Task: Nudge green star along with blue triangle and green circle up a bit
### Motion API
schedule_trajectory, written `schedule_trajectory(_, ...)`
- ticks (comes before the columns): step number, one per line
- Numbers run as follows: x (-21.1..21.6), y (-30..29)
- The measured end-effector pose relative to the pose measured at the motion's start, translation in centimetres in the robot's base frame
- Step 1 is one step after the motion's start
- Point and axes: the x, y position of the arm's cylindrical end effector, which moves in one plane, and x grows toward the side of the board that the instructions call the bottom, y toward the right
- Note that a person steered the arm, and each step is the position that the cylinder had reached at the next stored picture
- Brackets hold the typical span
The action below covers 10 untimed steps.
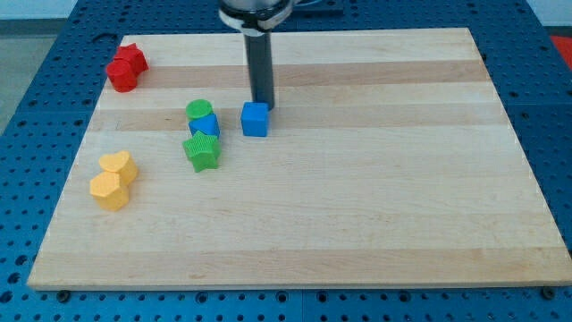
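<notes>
The green star (202, 151) lies left of the board's middle. The blue triangle (206, 126) touches it from above, and the green circle (198, 110) sits just above the triangle, so the three form a tight column. My tip (263, 105) is at the upper right edge of a blue cube (256, 119), which stands to the right of that column. The tip is apart from the green star, up and to its right.
A red star (132, 57) and a red cylinder (121, 75) sit at the upper left corner. A yellow heart (119, 165) and a yellow hexagon (109, 190) sit at the left edge. The wooden board (375, 206) lies on a blue pegboard table.
</notes>
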Motion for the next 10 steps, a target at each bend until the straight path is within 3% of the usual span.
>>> schedule_trajectory(1, 0.0, 0.2)
schedule_trajectory(2, 0.7, 5.5)
schedule_trajectory(3, 5.2, 10.5)
schedule_trajectory(4, 10.3, 10.4)
schedule_trajectory(5, 14.0, 7.0)
schedule_trajectory(7, 15.1, -4.7)
schedule_trajectory(8, 14.6, -8.8)
schedule_trajectory(10, 9.8, -9.0)
